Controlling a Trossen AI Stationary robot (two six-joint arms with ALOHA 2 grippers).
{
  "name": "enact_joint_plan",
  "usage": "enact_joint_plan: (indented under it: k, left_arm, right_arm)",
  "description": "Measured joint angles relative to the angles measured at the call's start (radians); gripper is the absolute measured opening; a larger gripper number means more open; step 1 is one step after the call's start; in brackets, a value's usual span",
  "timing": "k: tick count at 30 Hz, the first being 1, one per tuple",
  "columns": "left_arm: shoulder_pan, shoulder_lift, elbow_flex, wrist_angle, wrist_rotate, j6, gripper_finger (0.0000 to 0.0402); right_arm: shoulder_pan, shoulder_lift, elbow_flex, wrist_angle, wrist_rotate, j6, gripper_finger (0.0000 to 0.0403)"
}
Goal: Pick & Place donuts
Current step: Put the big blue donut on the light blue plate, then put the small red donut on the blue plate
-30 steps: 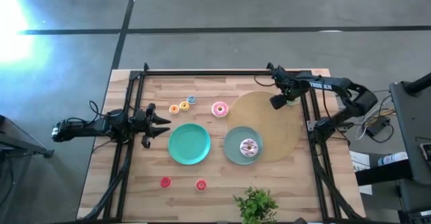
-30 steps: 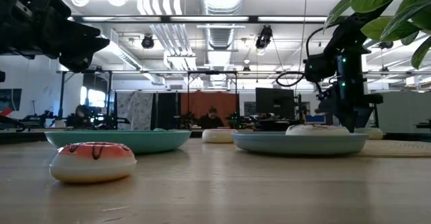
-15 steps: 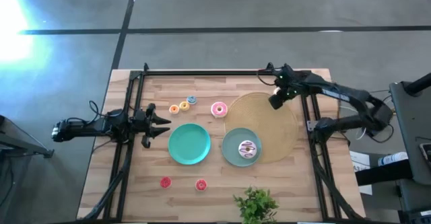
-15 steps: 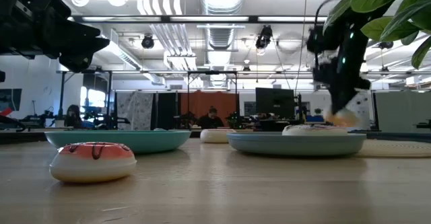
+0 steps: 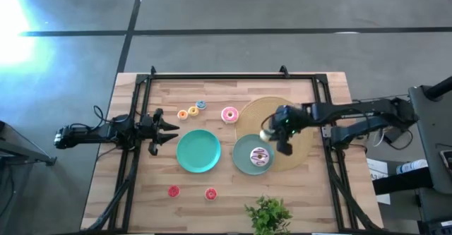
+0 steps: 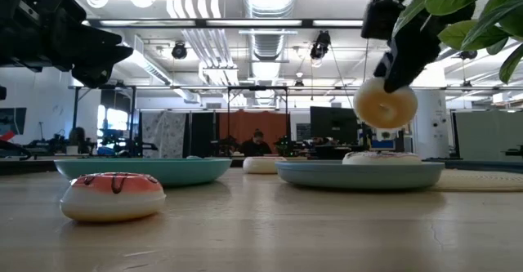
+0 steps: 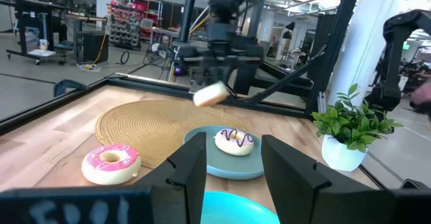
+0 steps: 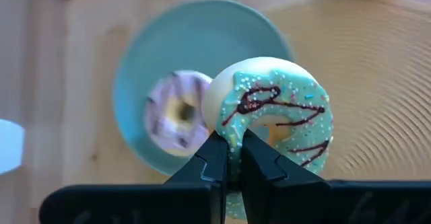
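My right gripper (image 5: 274, 131) is shut on the green-iced donut (image 8: 276, 109), up in the air over the tan disc (image 5: 300, 118) beside the right teal plate (image 5: 241, 150). On that plate lies the white donut (image 5: 259, 156). The pink donut (image 5: 229, 114) rests flat on the table by the disc's left edge. Tiny orange (image 5: 183, 114), yellow (image 5: 193, 111) and bluish (image 5: 200, 105) donuts lie at the far left, and two red ones (image 5: 174, 190) near the front. My left gripper (image 5: 161, 128) waits open at the table's left side. My right gripper pinches the green donut's ring at one side (image 8: 232, 138) between its two fingers (image 8: 214, 158). The fingers come from above, slanting down. The donut is lifted clear, tipped on edge, its tan underside (image 6: 385, 104) facing the table's near side.
An empty teal plate (image 5: 198, 151) lies left of the loaded one. A potted plant (image 5: 268, 215) stands at the near edge. Black frame rails (image 5: 212, 75) run along the far, left and right sides.
My right gripper has taken the green donut up from the tan disc's far right part, lifted it and carried it toward the table's left and near edges, to just beside the right plate. The donut has tipped onto its edge.
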Motion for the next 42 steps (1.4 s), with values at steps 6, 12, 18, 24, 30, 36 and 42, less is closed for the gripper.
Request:
enact_joint_plan:
  k: [6, 12, 18, 24, 30, 36, 42]
  left_arm:
    - [0.000, 0.000, 0.000, 0.000, 0.000, 0.000, 0.0117]
    - [0.000, 0.000, 0.000, 0.000, 0.000, 0.000, 0.0117]
    - [0.000, 0.000, 0.000, 0.000, 0.000, 0.000, 0.0117]
    - [0.000, 0.000, 0.000, 0.000, 0.000, 0.000, 0.0117]
    - [0.000, 0.000, 0.000, 0.000, 0.000, 0.000, 0.0117]
    - [0.000, 0.000, 0.000, 0.000, 0.000, 0.000, 0.0117]
    - [0.000, 0.000, 0.000, 0.000, 0.000, 0.000, 0.0117]
  right_arm:
    - [0.087, 0.208, 0.129, 0.011, 0.024, -0.022, 0.0013]
    - [0.087, 0.393, 0.246, -0.004, 0.051, -0.035, 0.0013]
    - [0.085, 0.508, 0.329, -0.067, 0.104, -0.053, 0.0039]
    - [0.086, 0.525, 0.378, -0.126, 0.093, -0.069, 0.0122]
    - [0.087, 0.459, 0.396, -0.208, 0.096, -0.112, 0.0196]
    - [0.066, 0.337, 0.400, -0.077, 0.234, -0.120, 0.0224]
    - [-0.048, 0.389, 0.421, -0.011, 0.086, -0.030, 0.0226]
